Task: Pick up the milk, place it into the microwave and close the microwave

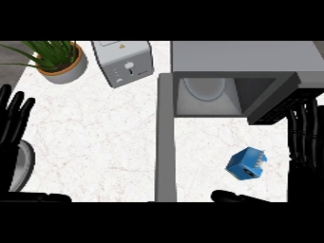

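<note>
A blue milk carton (246, 164) lies tilted on the white counter, in front of the microwave (243, 76). The microwave stands at the back right with its cavity open and a pale turntable plate (205, 89) inside. Its grey door (166, 137) swings out toward me, left of the carton. My right hand (313, 142) is open, fingers straight and pointing up, just right of the carton and not touching it. At the left edge my left hand (3, 126) rests open, fingers up.
A silver toaster (124, 62) stands at the back centre. A potted green plant (58, 61) sits at the back left. The open door divides the counter into left and right parts. A grey rounded object (23, 163) shows beside my left hand.
</note>
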`<state>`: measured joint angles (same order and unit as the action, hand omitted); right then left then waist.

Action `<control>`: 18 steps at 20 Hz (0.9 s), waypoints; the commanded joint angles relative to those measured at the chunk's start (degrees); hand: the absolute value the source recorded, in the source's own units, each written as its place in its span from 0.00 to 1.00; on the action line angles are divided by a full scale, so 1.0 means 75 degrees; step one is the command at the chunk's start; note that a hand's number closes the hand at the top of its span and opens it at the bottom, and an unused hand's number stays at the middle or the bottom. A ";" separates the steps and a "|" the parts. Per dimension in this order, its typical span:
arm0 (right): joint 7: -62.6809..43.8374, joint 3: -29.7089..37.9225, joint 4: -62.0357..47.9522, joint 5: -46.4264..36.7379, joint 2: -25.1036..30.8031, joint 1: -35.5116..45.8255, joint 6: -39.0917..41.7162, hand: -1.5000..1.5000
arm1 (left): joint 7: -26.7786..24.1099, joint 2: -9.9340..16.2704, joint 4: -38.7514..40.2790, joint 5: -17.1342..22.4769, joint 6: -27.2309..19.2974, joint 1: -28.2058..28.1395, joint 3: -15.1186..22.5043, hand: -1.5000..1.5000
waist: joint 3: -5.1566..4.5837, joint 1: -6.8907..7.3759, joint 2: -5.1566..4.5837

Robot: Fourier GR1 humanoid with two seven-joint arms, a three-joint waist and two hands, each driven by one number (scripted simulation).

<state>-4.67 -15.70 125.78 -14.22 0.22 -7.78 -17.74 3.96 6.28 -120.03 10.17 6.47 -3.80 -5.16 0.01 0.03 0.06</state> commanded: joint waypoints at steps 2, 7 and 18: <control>0.0009 -0.0247 -0.0474 -0.0502 -0.0028 -0.0090 -0.0378 0.00 | 0.0351 -0.0158 -0.0327 -0.0203 -0.0218 0.0072 0.0144 0.00 | -0.0002 -0.0002 -0.0003; 0.1462 0.0236 -0.1262 0.0525 0.0034 -0.0890 -0.0097 0.00 | -0.0077 -0.0212 -0.0604 -0.0148 0.0187 -0.0599 0.0143 0.00 | 0.0000 -0.0006 -0.0003; 0.2574 0.0581 -0.2594 0.0728 -0.0008 -0.1396 -0.0264 0.00 | 0.0547 -0.0234 -0.1488 0.0119 0.0400 -0.1107 0.0119 0.00 | -0.0002 -0.0003 -0.0002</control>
<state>15.13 -10.40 107.05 -6.89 1.07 -17.58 -18.03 6.31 3.86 -129.91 9.70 8.65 -12.65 -3.07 0.03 0.06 0.04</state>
